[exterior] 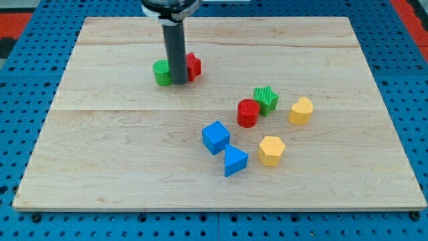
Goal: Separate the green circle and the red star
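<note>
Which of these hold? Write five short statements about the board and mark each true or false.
1. My tip sits between the green circle and the red star. True.
2. The green star lies alone at the view's bottom left. False: it is right of centre, touching or nearly touching the red cylinder.
3. The blue cube and the blue triangle lie close together. True.
4. Only one yellow block is on the board. False: there are two, a yellow heart and a yellow hexagon.
5. The red star is at the rod's view-left. False: it is at its view-right.
</note>
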Controlling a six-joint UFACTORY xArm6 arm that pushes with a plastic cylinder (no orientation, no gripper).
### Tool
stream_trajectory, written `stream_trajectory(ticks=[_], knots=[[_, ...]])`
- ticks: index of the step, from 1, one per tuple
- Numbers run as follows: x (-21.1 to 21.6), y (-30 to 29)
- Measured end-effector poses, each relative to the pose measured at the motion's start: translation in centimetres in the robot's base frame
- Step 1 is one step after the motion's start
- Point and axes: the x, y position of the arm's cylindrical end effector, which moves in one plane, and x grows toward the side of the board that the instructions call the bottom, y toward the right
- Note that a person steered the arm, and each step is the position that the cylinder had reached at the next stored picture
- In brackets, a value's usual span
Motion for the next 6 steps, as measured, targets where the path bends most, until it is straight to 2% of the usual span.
stream_trajectory(ticks=[1,2,3,4,6], knots=[[2.7,-2.7],[-1.2,-4.5],[-2.3,-2.8],[-2.3,2.7],[-6.8,7.1]])
